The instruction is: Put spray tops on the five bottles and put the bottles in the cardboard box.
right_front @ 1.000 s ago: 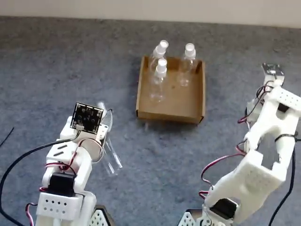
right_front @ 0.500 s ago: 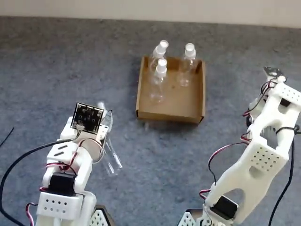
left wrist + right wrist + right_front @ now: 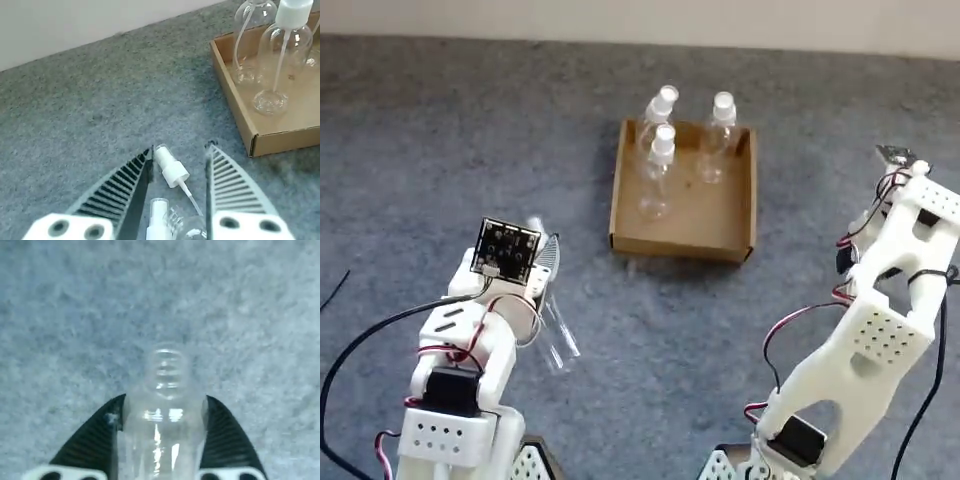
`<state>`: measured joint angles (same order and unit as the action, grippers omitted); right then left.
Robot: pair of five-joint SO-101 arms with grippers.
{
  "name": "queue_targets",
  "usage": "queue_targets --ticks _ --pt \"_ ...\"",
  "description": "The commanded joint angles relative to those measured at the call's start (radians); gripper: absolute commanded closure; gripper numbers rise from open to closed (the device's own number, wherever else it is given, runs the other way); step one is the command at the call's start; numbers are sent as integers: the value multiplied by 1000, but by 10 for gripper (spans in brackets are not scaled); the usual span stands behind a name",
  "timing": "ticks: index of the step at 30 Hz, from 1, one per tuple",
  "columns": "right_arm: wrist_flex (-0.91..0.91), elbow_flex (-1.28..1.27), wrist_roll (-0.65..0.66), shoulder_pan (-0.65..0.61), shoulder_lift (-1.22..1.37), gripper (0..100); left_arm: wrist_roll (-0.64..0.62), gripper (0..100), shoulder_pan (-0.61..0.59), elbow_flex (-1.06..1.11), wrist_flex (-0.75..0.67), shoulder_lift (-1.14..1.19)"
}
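In the high view, the cardboard box [image 3: 620,215] sits just toward 12 o'clock from the middle of the grey carpet [image 3: 440,130]. 3 capped bottles stand upright in it. The 1st bottle [image 3: 658,170] is near the box's 9 o'clock wall, the 2nd bottle [image 3: 660,110] at its 11 o'clock corner, and the 3rd bottle [image 3: 718,135] toward its 1 o'clock corner. The left arm [image 3: 470,350] rises from 7 o'clock, and a lying bottle [image 3: 558,335] rests on the carpet just beside it at its 3 o'clock. The right arm [image 3: 870,340] rises from 5 o'clock and stretches to the 3 o'clock edge, well apart from the box.

In the left wrist view, the left gripper [image 3: 179,150] is part open, with its 2 jaws apart above the carpet. A loose spray top [image 3: 170,167] lies on the carpet between them, close to 1 jaw. The lying bottle [image 3: 192,230], with another white top beside it, is nearer the wrist. Beyond the jaws, a corner of the box holds 2 of the upright bottles.

In the right wrist view, the right gripper [image 3: 165,405] is clenched on an uncapped bottle [image 3: 166,370]. The bottle's bare threaded neck sticks out past the fingertips over the carpet.
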<state>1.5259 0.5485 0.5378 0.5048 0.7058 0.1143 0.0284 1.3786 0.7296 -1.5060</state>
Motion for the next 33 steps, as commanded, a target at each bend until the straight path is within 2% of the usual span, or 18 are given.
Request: queue_targets --ticks 1,9,13,19,25,28,33 --pt "45 65 11 1 -117 978 6 845 -13 -8 -23 1" --pt "217 58 11 -77 -371 984 2 845 -13 -91 28 53" --pt "239 12 2 -125 -510 984 3 846 -15 -194 77 229" --pt "231 -274 -9 -205 -779 984 5 846 -94 -394 190 547" --pt "24 -664 -11 -295 -1113 984 5 842 -196 -641 276 799" --pt "-102 -883 -11 -341 -1264 984 -5 842 -203 -750 296 941" --pt "-242 -1148 -15 -444 -1458 984 -101 842 -200 -934 313 1207"
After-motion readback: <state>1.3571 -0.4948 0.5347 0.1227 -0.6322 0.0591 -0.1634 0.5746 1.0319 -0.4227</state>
